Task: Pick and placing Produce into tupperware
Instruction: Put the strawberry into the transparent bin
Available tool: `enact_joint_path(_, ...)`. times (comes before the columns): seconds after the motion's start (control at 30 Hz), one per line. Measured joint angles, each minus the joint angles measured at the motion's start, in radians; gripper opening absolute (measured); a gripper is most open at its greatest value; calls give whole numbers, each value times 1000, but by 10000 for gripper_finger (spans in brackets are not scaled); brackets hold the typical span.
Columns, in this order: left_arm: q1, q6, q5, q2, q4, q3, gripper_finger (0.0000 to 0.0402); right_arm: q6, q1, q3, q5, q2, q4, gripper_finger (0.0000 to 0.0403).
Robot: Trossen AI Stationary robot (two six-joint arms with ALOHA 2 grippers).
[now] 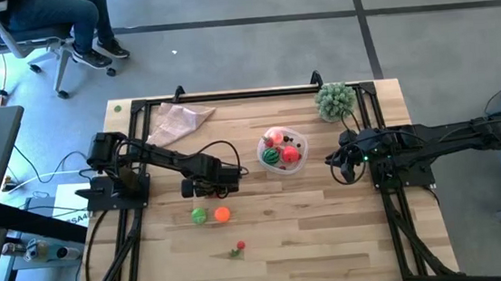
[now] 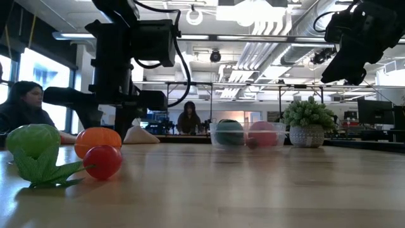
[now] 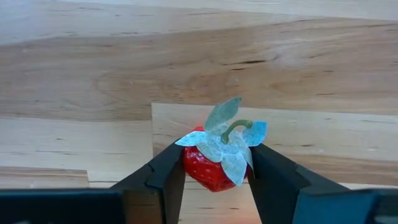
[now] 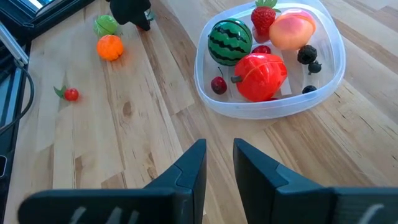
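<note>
The pale wooden plank tabletop (image 1: pixel 331 233) stands on a grey floor, with a seated person's legs beyond its far left corner. The left gripper (image 3: pixel 214 177) hovers over the tabletop's middle-left, clamped on a small red toy strawberry with pale green leaves (image 3: pixel 214 158). The right gripper (image 4: pixel 219 163), fingers slightly apart and holding nothing, sits at the right, near the clear round plastic tupperware tub (image 1: pixel 300 165). The tub, right of centre toward the far side, holds a striped green ball (image 4: pixel 229 42), a large red piece (image 4: pixel 260 76), a peach-coloured piece (image 4: pixel 291 30) and dark berries (image 4: pixel 308 56). On the nearer left lie a green ball (image 1: pixel 200 216) beside an orange ball (image 1: pixel 222 215), and nearer still a small red ball with a leaf (image 1: pixel 240 247). A beige cloth (image 1: pixel 181 121) lies far left; a bushy pale-green potted plant (image 1: pixel 335 101) stands far right.
</note>
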Motion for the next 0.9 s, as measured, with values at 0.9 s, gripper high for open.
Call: enact_joint_path(0.9,0,0,-59,0,-64,73,136,0,0,0,0,0,0,71)
